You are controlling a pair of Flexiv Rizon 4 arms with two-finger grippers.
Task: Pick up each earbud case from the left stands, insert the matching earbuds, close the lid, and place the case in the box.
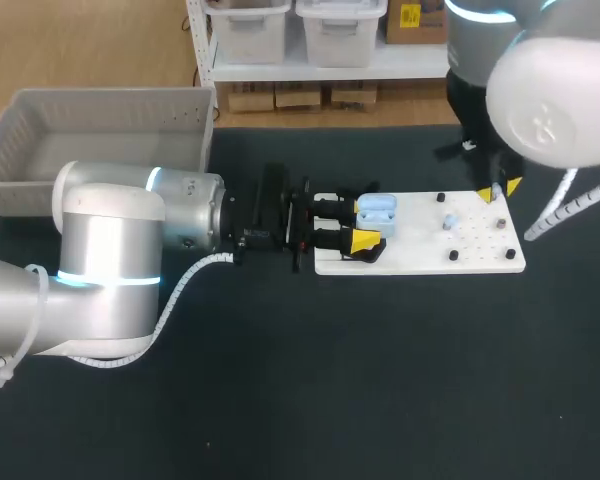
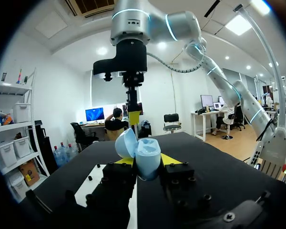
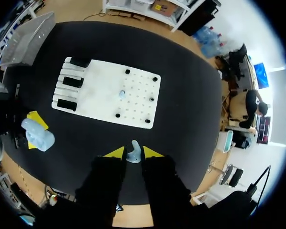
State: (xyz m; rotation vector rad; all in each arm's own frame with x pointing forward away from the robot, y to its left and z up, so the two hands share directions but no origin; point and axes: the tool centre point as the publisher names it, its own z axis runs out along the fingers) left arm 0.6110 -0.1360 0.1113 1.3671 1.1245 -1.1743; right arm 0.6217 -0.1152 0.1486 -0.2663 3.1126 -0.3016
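My left gripper point(image 1: 368, 226) is shut on a light blue earbud case point(image 1: 376, 211), held over the left end of the white board point(image 1: 480, 255). In the left wrist view the case point(image 2: 143, 155) stands with its lid open between the yellow tips of the left gripper point(image 2: 144, 163). My right gripper point(image 3: 133, 153) is shut on a light blue earbud point(image 3: 133, 151) and hangs high over the board's far right corner point(image 1: 498, 190). In the left wrist view it hangs just beyond the open case. A second earbud point(image 3: 121, 94) point(image 1: 449, 222) lies on the board.
Black case stands point(image 3: 72, 81) line the board's left end, and small black pegs point(image 1: 453, 256) dot its right half. A grey bin point(image 1: 40, 120) sits at the table's far left corner. The black table point(image 1: 380, 380) surrounds the board.
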